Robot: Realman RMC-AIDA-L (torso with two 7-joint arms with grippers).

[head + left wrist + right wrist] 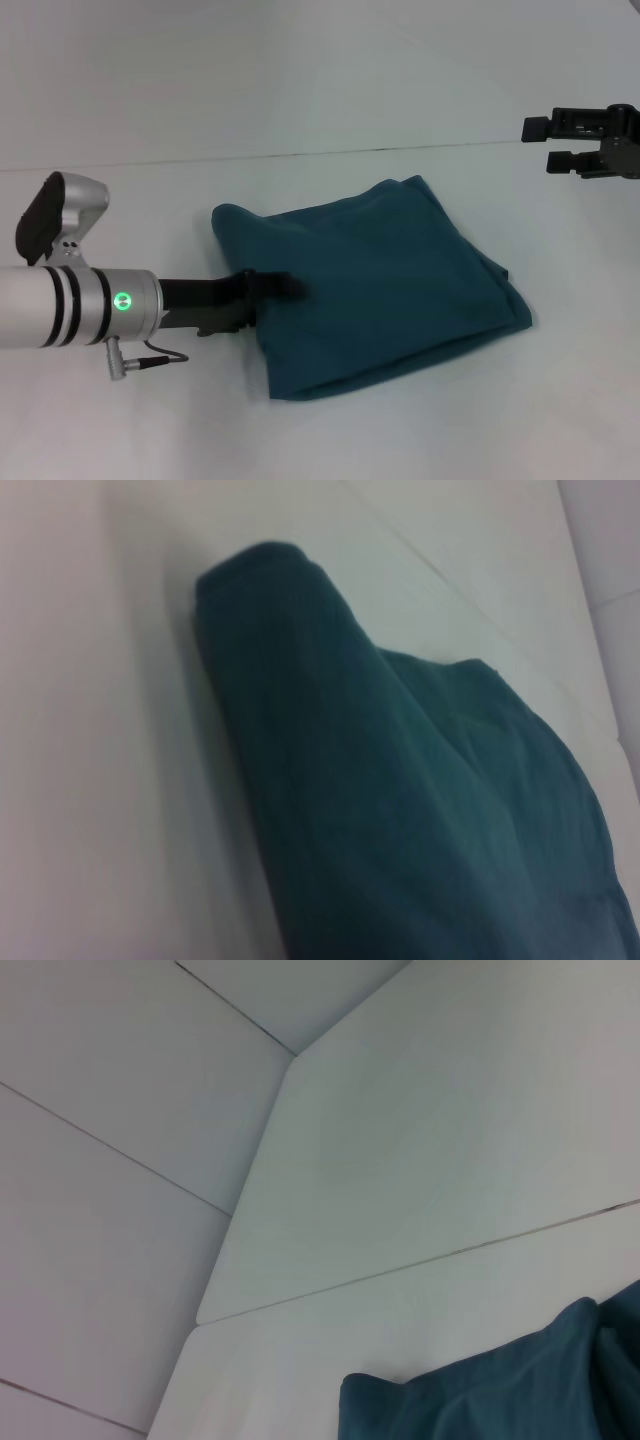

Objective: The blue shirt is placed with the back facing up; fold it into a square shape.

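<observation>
The dark teal-blue short-sleeved knit shirt (380,285) lies already folded into a rough, slightly skewed square on the white worktop (300,110), plain side up, no lettering showing. The left tool (275,288) sits at the bundle's left edge, its dark fingers reaching over the cloth from the robot's left — whether they are spread or pinching the fabric cannot be told. The right tool (560,143) hangs well apart, raised beyond the far right corner, its fingers spread with nothing between them. The left arm is plainly the nearer; any final tidy-up likely falls to it, with the bundle lying straight ahead to its right — a layered stack of soft fabric that could slip.
</observation>
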